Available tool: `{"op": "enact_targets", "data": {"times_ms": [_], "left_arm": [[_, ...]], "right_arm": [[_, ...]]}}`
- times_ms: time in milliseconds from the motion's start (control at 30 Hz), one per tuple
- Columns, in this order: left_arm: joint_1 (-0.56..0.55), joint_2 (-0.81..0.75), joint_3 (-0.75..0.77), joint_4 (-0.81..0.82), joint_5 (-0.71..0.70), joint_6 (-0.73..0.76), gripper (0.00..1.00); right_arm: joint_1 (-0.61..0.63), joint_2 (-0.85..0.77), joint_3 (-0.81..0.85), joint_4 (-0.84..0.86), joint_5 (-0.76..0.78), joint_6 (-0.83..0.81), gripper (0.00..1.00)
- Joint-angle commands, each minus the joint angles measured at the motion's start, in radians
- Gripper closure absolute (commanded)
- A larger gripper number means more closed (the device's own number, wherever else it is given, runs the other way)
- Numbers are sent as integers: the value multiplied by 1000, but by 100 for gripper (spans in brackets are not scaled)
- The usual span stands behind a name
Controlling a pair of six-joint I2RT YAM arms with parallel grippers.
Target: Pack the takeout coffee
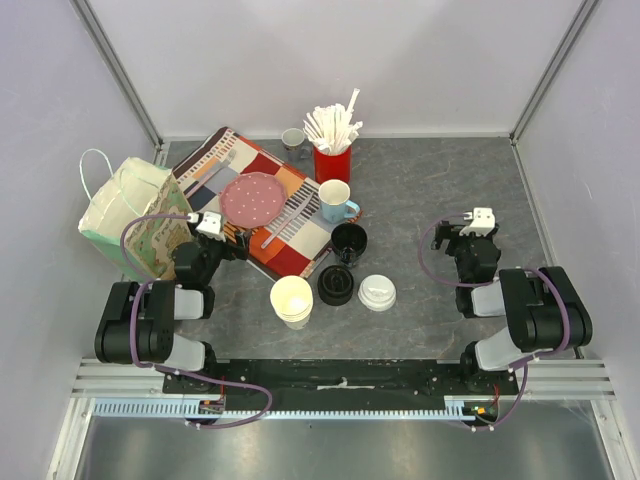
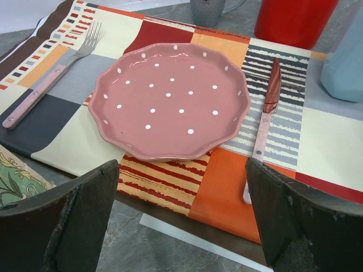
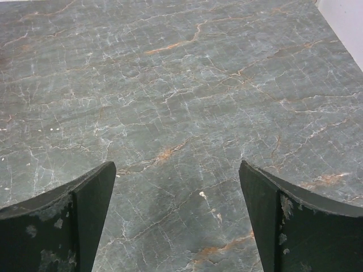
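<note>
Paper cups point(image 1: 291, 300) are waiting by the table's point(image 1: 420, 200) near edge, likely for reach, while left gripper point(image 2: 182, 170) and right gripper point(image 3: 177, 170) are gaping empty.

grey marble table point(image 1: 420, 190), pale lilac walls point(image 1: 350, 60)

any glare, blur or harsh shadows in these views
Top external: soft, even light, everything sharp, only faint shadows on the table. Left wrist: pink plate crisp with a mild sheen, no blown glare; the dark fingers at the bottom show little detail. Right wrist: only the table's veined surface, flatly lit, sharp, no glare.
</note>
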Motion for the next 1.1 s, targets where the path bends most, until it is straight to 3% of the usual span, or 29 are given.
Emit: {"op": "enact_targets", "data": {"times_ms": [0,100,167,233,267,333,367,433,600,733,767,833,867,967,1067], "left_arm": [[-4,-1,4,22,-14,-26,0],[-3,1,4,21,-14,-22,0],[-3,1,5,19,-13,-22,2],[-4,-10,4,13,-11,-21,5],[-4,-60,21,-26,-14,-25,5],[-4,-126,83,-285,1,-22,4],[-4,-145,163,-368,19,-15,7],[-3,-178,225,-520,110,37,14],[-3,-254,360,-788,263,76,15],[-4,-284,563,-1149,369,119,15],[-3,-290,603,-1320,401,148,15],[-3,-309,723,-1489,418,181,15],[-3,-315,760,-1640,420,218,15],[-4,-338,887,-1876,385,276,14],[-4,-349,961,-1991,359,303,14]], "right_arm": [[5,-76,-2,6,20,16,2],[6,-251,24,-190,37,17,2],[3,-379,55,-273,34,118,2],[5,-446,125,-339,-79,173,2],[5,-484,171,-474,-209,189,2],[21,-491,315,-596,-337,226,2],[38,-489,357,-694,-427,239,3],[148,-492,468,-783,-462,215,5],[515,-472,737,-1118,-370,72,7],[702,-309,944,-1398,-315,36,22],[777,-278,986,-1448,-275,19,24],[853,-195,1078,-1562,-175,-27,24],[917,-172,1116,-1590,-154,-55,24],[1001,-97,1164,-1676,-126,-109,23],[1049,-46,1195,-1730,-92,-139,23]]}}
